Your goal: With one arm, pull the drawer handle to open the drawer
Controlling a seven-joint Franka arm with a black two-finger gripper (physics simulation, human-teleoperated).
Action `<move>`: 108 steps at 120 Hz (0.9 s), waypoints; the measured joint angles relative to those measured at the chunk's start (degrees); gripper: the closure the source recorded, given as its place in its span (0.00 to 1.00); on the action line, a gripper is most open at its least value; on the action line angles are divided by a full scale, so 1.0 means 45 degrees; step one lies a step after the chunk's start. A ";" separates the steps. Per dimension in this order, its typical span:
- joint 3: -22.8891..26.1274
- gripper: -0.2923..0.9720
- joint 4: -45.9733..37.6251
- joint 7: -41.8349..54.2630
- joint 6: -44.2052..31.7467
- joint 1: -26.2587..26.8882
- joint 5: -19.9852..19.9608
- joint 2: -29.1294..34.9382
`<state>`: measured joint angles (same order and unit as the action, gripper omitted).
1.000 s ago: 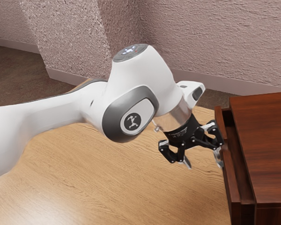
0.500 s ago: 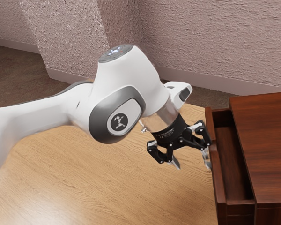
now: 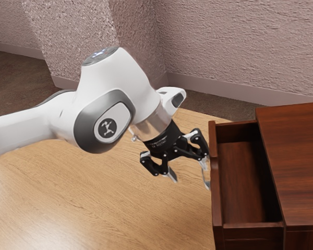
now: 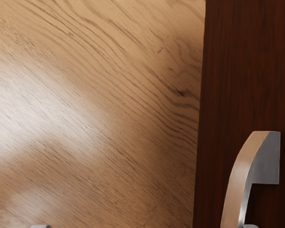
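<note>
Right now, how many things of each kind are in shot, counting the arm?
drawer: 1
handle: 1
cabinet: 1
table: 1
robot arm: 1
Total: 5

The drawer front (image 3: 215, 156) stands just beside the outer finger of the spread jaws and bars the way on that side, with its handle (image 4: 251, 180) jutting out. Under the jaws and on their other side, bare tabletop (image 3: 94, 208) leaves room. Beyond the front, the drawer (image 3: 245, 182) is open from above, up to the cabinet (image 3: 297, 156).
</note>
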<state>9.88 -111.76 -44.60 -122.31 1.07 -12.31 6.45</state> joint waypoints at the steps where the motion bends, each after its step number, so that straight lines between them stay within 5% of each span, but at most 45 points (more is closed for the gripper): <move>1: -0.0023 0.39 -0.0019 0.0017 0.0005 -0.0001 -0.0005 0.0012; 108: -0.1030 0.39 -0.0873 0.1622 0.0719 -0.0030 -0.0135 0.1120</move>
<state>5.25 -115.69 -37.30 -119.08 0.93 -12.92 11.49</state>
